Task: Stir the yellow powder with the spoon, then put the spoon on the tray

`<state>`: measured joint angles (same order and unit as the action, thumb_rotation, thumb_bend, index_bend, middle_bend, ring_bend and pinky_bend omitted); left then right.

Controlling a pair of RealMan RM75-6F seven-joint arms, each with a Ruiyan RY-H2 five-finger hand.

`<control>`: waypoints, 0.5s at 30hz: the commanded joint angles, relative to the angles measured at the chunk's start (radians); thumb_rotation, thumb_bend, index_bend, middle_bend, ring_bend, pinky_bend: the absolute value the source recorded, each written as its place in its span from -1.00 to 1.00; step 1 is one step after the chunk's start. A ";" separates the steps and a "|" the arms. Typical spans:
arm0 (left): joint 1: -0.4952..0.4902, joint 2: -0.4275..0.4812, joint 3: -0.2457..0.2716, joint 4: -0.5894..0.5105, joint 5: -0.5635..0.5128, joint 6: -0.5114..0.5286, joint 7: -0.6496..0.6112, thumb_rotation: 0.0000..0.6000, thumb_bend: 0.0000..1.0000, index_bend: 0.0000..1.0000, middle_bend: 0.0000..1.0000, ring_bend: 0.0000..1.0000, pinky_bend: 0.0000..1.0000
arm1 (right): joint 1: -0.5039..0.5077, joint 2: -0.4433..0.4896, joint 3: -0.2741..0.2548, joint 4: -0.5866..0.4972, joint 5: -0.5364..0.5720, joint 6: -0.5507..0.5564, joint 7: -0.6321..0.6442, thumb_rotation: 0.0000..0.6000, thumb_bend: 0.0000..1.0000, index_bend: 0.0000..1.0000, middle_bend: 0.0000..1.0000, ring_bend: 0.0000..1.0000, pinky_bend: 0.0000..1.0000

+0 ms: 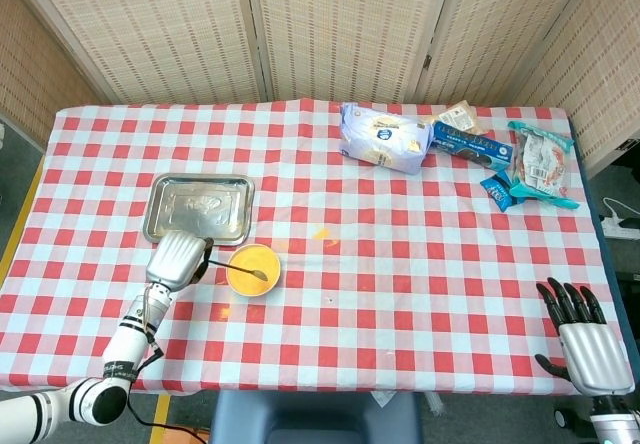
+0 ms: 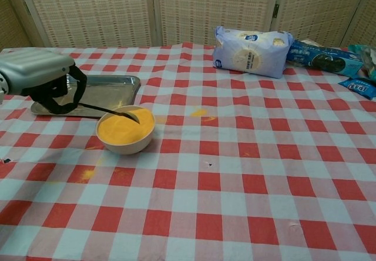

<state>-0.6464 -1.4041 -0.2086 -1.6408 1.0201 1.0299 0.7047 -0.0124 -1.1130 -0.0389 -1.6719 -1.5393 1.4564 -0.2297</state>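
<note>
A table covered in a red-and-white checked cloth (image 1: 400, 264) carries everything here. At its far right lie several snack packets, the biggest a pale blue-white plastic bag (image 2: 251, 50). Nearer the left edge sits a shallow rectangular tray of shiny steel (image 1: 198, 209), light and rigid, with a low raised rim; a spoon laid flat on its bare floor should rest without rolling far, though it may slide on the smooth metal.

Just in front of the tray's near right corner stands a small round cream bowl (image 2: 126, 130) filled nearly to the brim with fine yellow powder (image 2: 120, 129). The powder is loose and easily spilled; yellow traces already mark the cloth beside the bowl and further right. The bowl looks light enough to skid if pushed sideways, so strokes should be gentle and shallow.

The left hand (image 2: 44, 79), silver-backed with black fingers, is closed around the handle end of a thin metal spoon (image 2: 114, 112), whose bowl end dips at the powder's surface near the middle. The spoon is stiff, slim and slippery, so a hold well back on the handle, as now, gives reach but little control against twisting.

The right hand (image 1: 588, 336) hovers at the near right table corner, fingers spread, holding nothing.
</note>
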 commanded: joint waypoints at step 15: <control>-0.198 -0.088 0.034 -0.055 -0.274 0.260 0.597 1.00 1.00 0.74 1.00 1.00 1.00 | 0.018 0.017 0.004 0.000 0.027 -0.044 0.042 1.00 -0.94 -1.00 -1.00 -1.00 -1.00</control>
<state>-0.8135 -1.4694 -0.1929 -1.6751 0.7718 1.2373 1.2415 0.0046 -1.0974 -0.0340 -1.6705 -1.5126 1.4140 -0.1899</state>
